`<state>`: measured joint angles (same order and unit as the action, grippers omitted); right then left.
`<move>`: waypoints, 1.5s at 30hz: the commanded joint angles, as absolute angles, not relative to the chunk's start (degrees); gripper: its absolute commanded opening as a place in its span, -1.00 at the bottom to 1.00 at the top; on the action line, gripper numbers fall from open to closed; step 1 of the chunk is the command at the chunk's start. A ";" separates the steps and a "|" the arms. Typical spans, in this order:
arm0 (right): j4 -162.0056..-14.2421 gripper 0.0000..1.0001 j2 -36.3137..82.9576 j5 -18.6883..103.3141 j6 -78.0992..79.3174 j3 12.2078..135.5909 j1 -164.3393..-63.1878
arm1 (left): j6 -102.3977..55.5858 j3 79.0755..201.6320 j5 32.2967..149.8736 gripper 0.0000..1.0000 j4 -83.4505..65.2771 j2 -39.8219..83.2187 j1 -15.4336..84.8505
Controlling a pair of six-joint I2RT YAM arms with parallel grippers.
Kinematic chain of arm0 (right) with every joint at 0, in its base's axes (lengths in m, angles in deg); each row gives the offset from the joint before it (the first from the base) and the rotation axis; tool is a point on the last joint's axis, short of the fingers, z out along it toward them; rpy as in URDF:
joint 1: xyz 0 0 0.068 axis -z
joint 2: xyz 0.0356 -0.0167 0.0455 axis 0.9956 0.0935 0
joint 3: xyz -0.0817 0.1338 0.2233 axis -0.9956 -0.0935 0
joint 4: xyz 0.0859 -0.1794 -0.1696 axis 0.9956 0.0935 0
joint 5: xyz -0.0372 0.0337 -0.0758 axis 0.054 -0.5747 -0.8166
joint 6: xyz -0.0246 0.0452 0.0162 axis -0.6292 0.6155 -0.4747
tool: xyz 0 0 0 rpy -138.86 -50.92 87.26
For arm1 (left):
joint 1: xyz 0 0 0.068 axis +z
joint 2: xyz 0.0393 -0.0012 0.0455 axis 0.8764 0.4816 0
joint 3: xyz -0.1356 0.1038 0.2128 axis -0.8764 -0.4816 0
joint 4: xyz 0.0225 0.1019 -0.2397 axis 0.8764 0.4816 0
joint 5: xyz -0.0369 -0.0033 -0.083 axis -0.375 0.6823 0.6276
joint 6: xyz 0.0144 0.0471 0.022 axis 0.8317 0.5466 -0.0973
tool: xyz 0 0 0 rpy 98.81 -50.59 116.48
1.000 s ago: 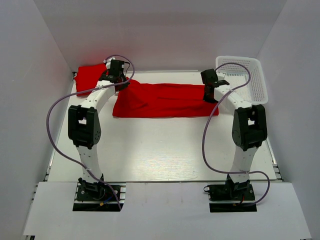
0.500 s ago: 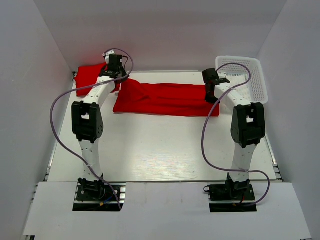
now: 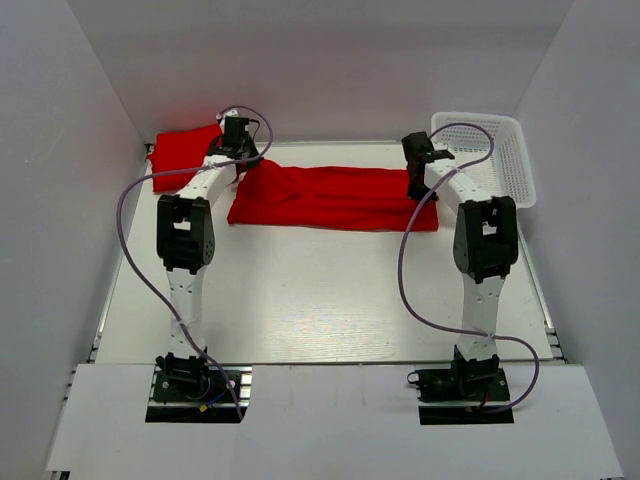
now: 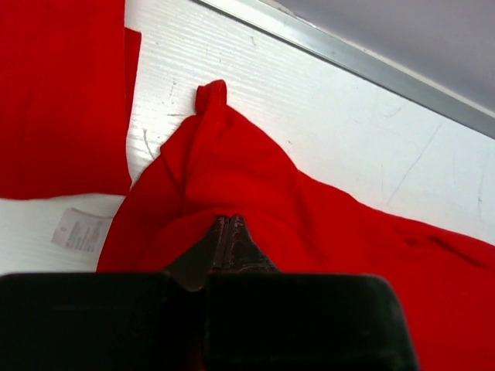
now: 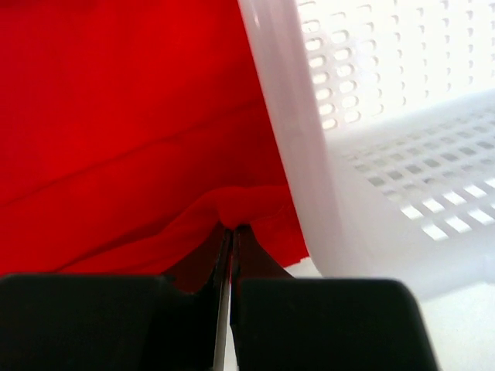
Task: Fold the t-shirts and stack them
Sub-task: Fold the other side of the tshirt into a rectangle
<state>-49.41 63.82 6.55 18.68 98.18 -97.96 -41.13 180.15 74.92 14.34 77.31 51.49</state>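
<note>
No legible txt. Only candidate: small white tag (image 4: 77, 229) in left wrist view, lying just beside the edge of the red t-shirt (image 4: 309, 224). It carries faint grey print, too blurred to read.

Bench (image 3: 320, 290): white, flat, matte top; the left wrist view shows fine scratches on its surface (image 4: 348, 131).
Basket (image 3: 515, 165): white plastic lattice with rows of small slots, rectangular with a rolled rim, at the bench's far right corner; its side wall fills the right of the right wrist view (image 5: 371, 154).
Metal strip (image 4: 348, 58): grey, running along the bench's far edge.
Back wall (image 3: 320, 70): plain white, rising behind the bench.
Side walls (image 3: 60, 200): plain white, standing at the bench's left and right.
Front board (image 3: 330, 420): white panel along the bench's near edge.
</note>
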 commanded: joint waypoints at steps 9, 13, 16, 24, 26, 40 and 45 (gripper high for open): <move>-47.85 -1.00 67.48 8.22 19.02 103.82 -96.15 | -41.09 186.05 74.47 -1.00 11.56 81.37 52.77; -47.15 -1.00 68.62 8.92 19.28 104.52 -95.97 | -41.80 186.57 75.70 -1.00 10.77 82.43 52.77; -47.06 -1.00 69.06 9.36 19.37 104.61 -95.71 | -42.41 187.80 75.70 -1.00 10.77 83.05 53.30; -48.55 -0.11 68.10 13.66 17.88 105.93 -95.88 | -42.41 187.80 77.29 0.12 10.77 82.97 53.30; -48.82 -0.05 67.31 15.06 17.44 106.55 -95.89 | -41.89 187.80 78.51 0.26 10.16 82.35 53.30; -55.93 0.81 61.77 25.62 10.50 102.24 -97.99 | -38.63 185.79 83.61 0.98 10.16 76.64 53.30; -57.78 0.81 61.77 29.13 8.65 101.45 -100.02 | -35.39 185.78 85.89 0.98 11.39 76.11 52.68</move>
<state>-55.40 64.08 25.59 11.05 102.56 -98.53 -38.07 185.44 83.12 10.99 82.73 52.94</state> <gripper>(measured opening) 0.904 0.992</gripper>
